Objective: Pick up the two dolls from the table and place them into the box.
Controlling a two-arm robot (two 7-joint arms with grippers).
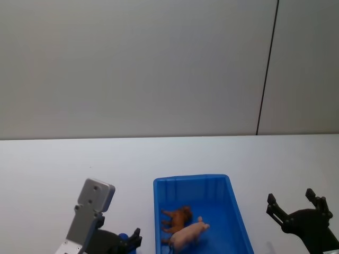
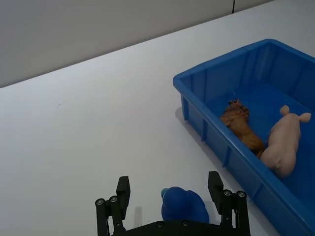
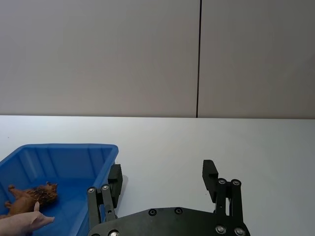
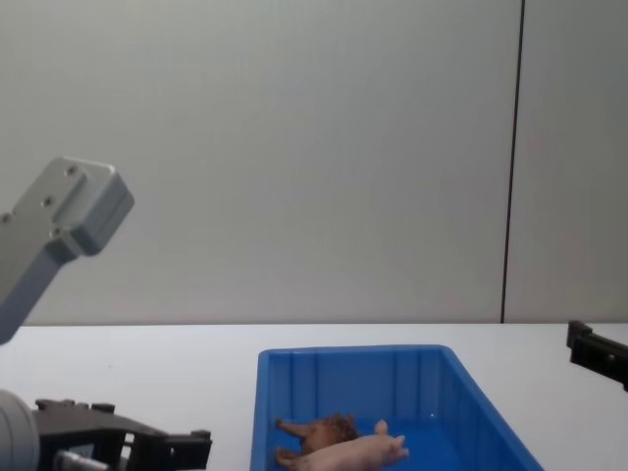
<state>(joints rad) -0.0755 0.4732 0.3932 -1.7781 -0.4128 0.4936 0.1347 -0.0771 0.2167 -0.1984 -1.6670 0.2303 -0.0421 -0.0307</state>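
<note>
We see the left gripper [image 2: 171,196] spread wide around the blue rounded toy [image 2: 183,205], just left of the box [image 2: 222,152]. Inside the box lie the brown animal [image 2: 240,126] and pink pig [image 2: 284,143], touching. Right of the box, the right gripper [image 3: 162,183] hangs wide, holding nothing.

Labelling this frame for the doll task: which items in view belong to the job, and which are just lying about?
Job:
- brown shaggy doll, lying in the box
- pink pig doll, in the box beside it
- blue box
- table
- left gripper, fingers open around the blue toy
- right gripper, open, right of the box

Lying about:
- blue rounded toy, on the table outside the box
</note>
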